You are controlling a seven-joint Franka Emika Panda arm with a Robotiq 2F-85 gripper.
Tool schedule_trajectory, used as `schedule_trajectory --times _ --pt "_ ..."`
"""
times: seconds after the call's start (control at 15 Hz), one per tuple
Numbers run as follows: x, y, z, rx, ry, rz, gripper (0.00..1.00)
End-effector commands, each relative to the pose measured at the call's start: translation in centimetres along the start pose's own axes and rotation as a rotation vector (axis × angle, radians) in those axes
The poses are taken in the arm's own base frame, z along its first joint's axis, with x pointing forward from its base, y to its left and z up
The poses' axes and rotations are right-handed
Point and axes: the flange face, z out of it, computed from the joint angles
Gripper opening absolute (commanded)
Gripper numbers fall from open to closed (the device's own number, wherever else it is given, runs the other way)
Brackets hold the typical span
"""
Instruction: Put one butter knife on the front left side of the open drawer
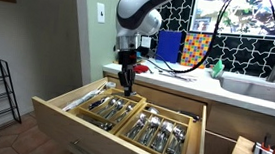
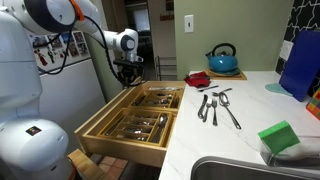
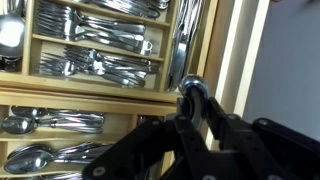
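Currently, the wide light-wood drawer of silver cutlery (image 1: 63, 121) is pulled open under a white kitchen countertop (image 2: 250, 115); above its side slot, a silver butter knife (image 3: 189, 86) is pinched by the black gripper (image 3: 192, 102).

Soft daylight, glinting cutlery (image 3: 100, 65), blurred wrist foreground.

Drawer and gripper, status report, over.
Gripper low over open drawer, jaws unclear. Cutlery in trays. No obstruction seen.

The gripper (image 2: 129, 78) hangs over the open drawer (image 2: 120, 147), cutlery (image 2: 216, 108) lying on the counter (image 2: 252, 100).
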Motion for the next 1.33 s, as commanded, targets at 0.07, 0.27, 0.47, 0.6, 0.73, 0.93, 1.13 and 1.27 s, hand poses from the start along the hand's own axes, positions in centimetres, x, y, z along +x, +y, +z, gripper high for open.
schedule_trajectory --times 0.07,0.27,0.47,0.6,0.73,0.93,1.13,1.27 --pt "5.3 0.4 2.7 0.024 -0.038 -0.039 0.08" --pt "8.0 1.2 4.4 0.032 -0.039 -0.024 0.08" --pt "10.2 2.4 6.0 0.042 -0.043 -0.004 0.08" --pt "11.7 3.5 7.1 0.050 -0.049 0.014 0.08" --pt "12.9 4.3 7.8 0.059 -0.049 0.028 0.08" --pt "14.3 4.9 9.0 0.073 -0.074 0.020 0.08" --pt "15.4 5.7 9.9 0.072 -0.092 0.037 0.08" --pt "16.1 6.1 10.4 0.074 -0.101 0.045 0.08"
